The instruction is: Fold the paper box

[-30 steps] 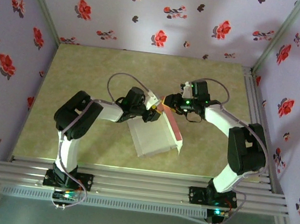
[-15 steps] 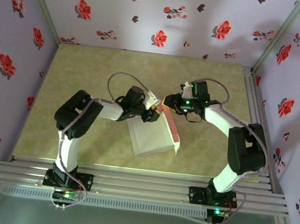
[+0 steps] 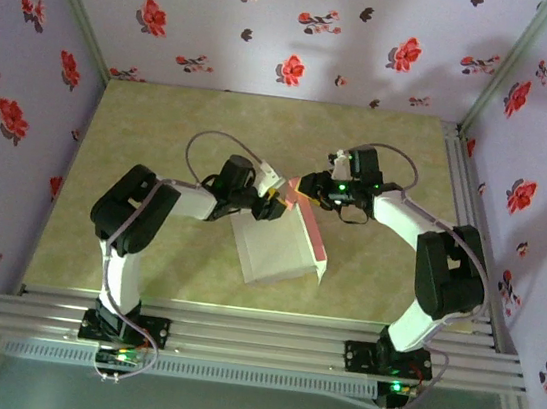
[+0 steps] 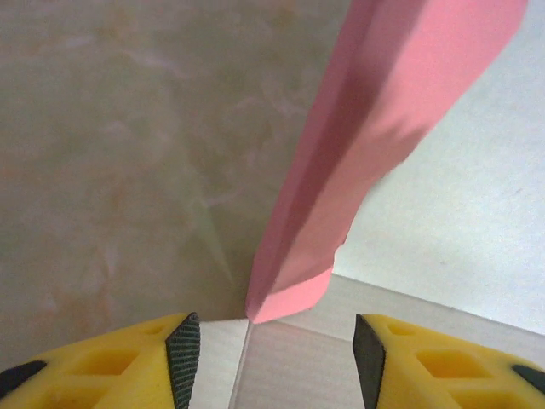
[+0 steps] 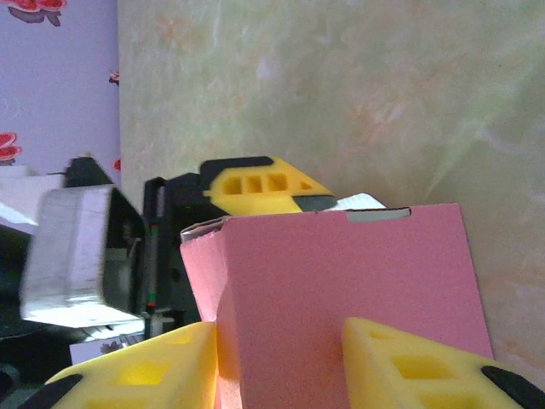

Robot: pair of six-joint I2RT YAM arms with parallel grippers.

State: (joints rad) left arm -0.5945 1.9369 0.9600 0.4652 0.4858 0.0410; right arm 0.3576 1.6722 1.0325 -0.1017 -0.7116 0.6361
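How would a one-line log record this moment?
paper box: white base on table, pink wall raised | left jaws: open | right jaws: astride pink wall, grip unclear

The left arm (image 3: 131,211) has pulled back toward its own side, elbow and wrist now sitting further left. The cable loop (image 3: 199,144) above it has swung left too. The left end effector (image 3: 269,204) has spread wider, its jaws now apart. The paper box (image 3: 283,248) has slid slightly left across the tabletop (image 3: 162,129).
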